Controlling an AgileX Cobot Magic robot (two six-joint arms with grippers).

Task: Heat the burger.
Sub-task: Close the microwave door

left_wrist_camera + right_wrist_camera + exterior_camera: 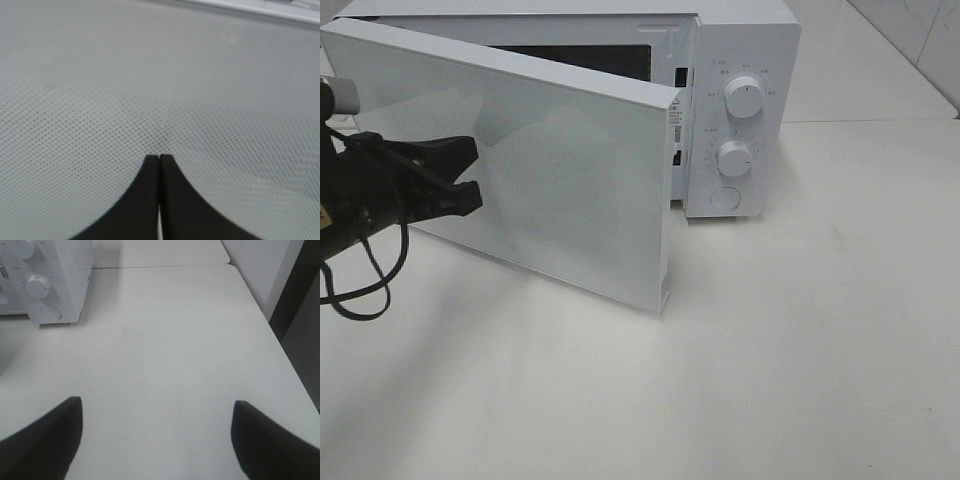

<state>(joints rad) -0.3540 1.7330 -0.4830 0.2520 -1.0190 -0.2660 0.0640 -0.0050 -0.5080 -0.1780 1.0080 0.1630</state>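
The burger is out of view in every frame. The white microwave [740, 100] stands at the back of the table, its door [550, 170] swung partly open toward the front. My left gripper [477, 172] is shut, with nothing in it, and its tips are at the outer face of the door. In the left wrist view the closed fingertips [159, 159] point at the dotted door panel [150, 75]; I cannot tell whether they touch it. My right gripper [156, 402] hangs open over bare table to the right of the microwave [60, 275], holding nothing.
The control panel with two knobs [744, 98] and a round button [724, 197] is on the microwave's right side. The white table [800, 330] spreads in front and to the right, and its right edge [280, 345] shows in the right wrist view. A black cable [360, 290] loops below my left arm.
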